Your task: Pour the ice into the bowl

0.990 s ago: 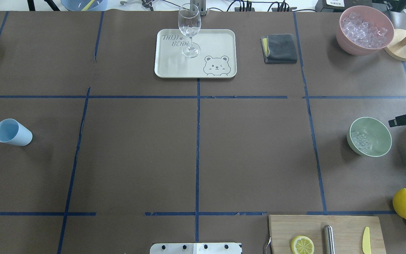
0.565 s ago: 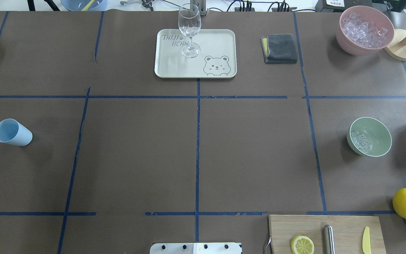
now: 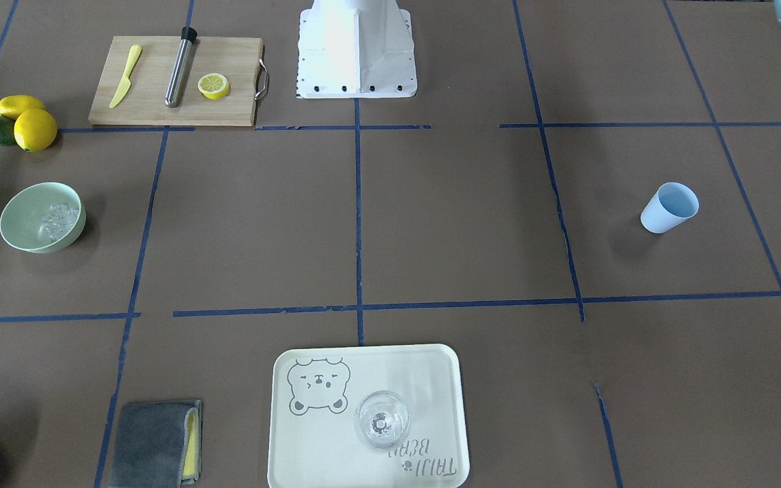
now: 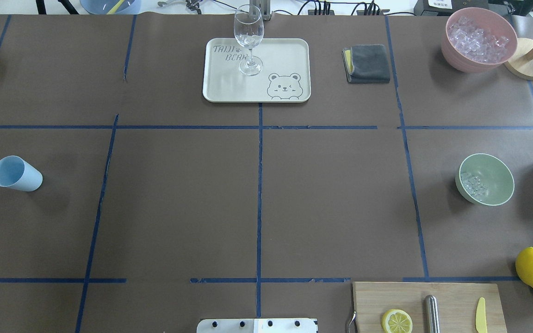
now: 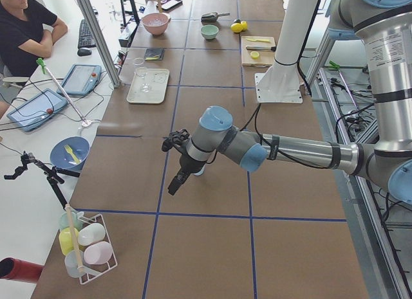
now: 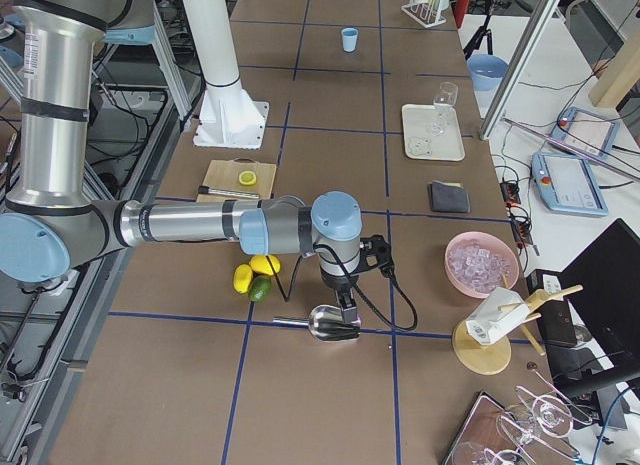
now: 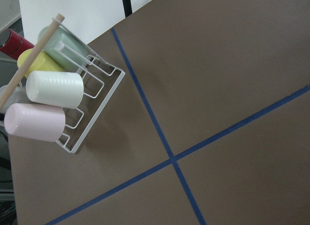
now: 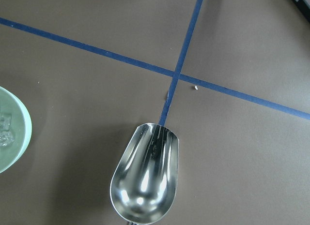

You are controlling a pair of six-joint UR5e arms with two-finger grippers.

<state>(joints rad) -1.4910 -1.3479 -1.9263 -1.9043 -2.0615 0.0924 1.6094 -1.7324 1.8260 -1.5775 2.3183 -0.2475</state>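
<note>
the ice [image 4: 474, 182] sat as a small heap low on one side of the mint-green bowl [image 4: 485, 179], at the right end of the bench [image 4: 257, 208], so i judged the pour itself finished. the metal scoop [image 8: 145, 179] looked empty and seemed to lie flat on the brown paper, its mouth towards a tape crossing, with the bowl's rim just showing at the left edge of the right wrist view.

the right gripper [image 6: 348, 308] hung directly over the scoop. it showed only in the side view, not touching the scoop, and i could not tell whether its jaws were released or clenched. the left gripper [image 5: 172, 188] hovered over the other end of the bench, well apart from everything in play, and its jaws i could not read either.

i took the step in hand to be getting clear of the scoop. to do it well i would keep the jaws fully let go and lift straight up, not sideways: a dragged scoop could swing its handle towards the lemons [image 6: 255, 275] or knock the bowl beside it. i would keep the wrist level on the way up so nothing caught the scoop's lip. a tiny white fleck [image 8: 195, 88] lay near the tape crossing. whether it was an ice chip i could not tell. if more ice were wanted, the pink container [image 4: 479, 39] still held plenty.
</note>
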